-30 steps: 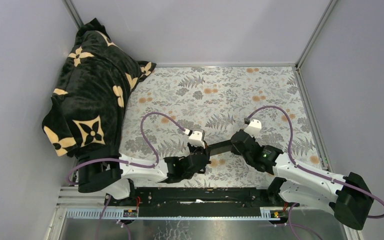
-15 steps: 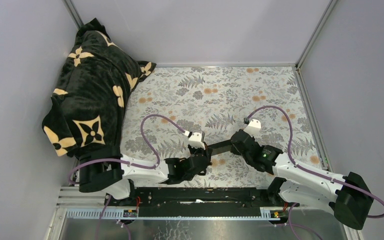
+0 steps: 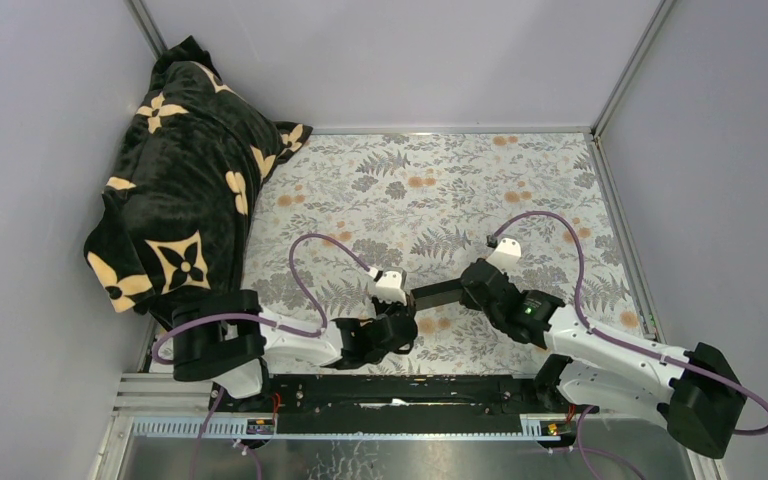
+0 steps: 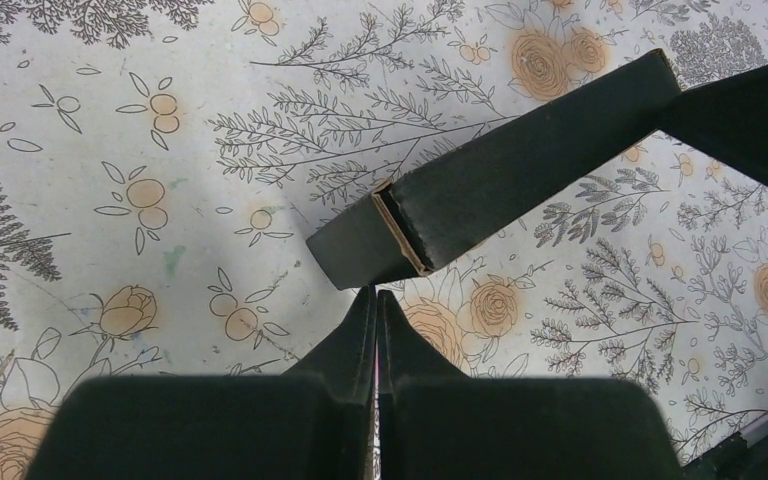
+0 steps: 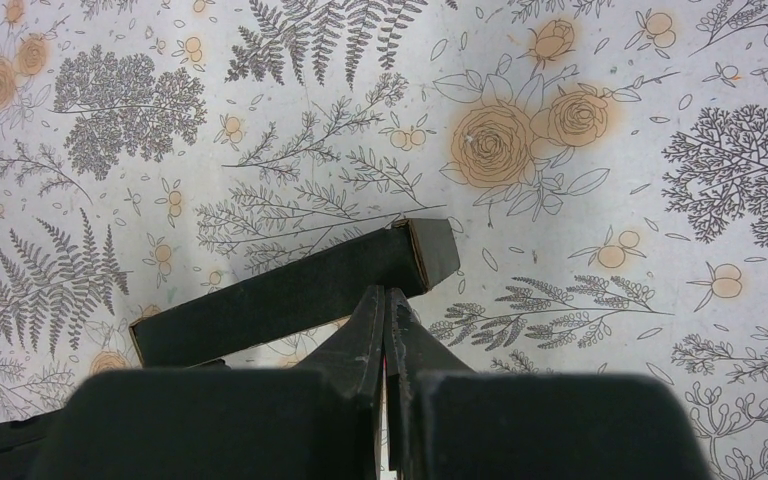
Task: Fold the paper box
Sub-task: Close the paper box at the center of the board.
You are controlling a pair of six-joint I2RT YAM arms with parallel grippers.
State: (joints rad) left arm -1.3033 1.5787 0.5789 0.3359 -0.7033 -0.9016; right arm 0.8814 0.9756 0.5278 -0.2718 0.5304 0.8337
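The paper box point(image 3: 440, 293) is a long, narrow black card box lying aslant on the floral table between my grippers. In the left wrist view the box point(image 4: 500, 170) shows its brown-edged end flap. My left gripper point(image 4: 376, 291) is shut and empty, its tips just at the lower edge of that end; in the top view it point(image 3: 407, 305) sits at the box's left end. My right gripper point(image 5: 386, 291) is shut, its tips overlapping the near long edge of the box point(image 5: 280, 290) close to its right end. It also shows in the top view point(image 3: 472, 288).
A black plush blanket point(image 3: 185, 190) with cream flower motifs is heaped at the far left, partly off the table. Grey walls close in the floral table point(image 3: 440, 180) on three sides. A metal rail point(image 3: 390, 395) runs along the near edge.
My left arm has drawn back a little toward the near left, so its tips now sit at the box's end. The right arm and the box have hardly moved.
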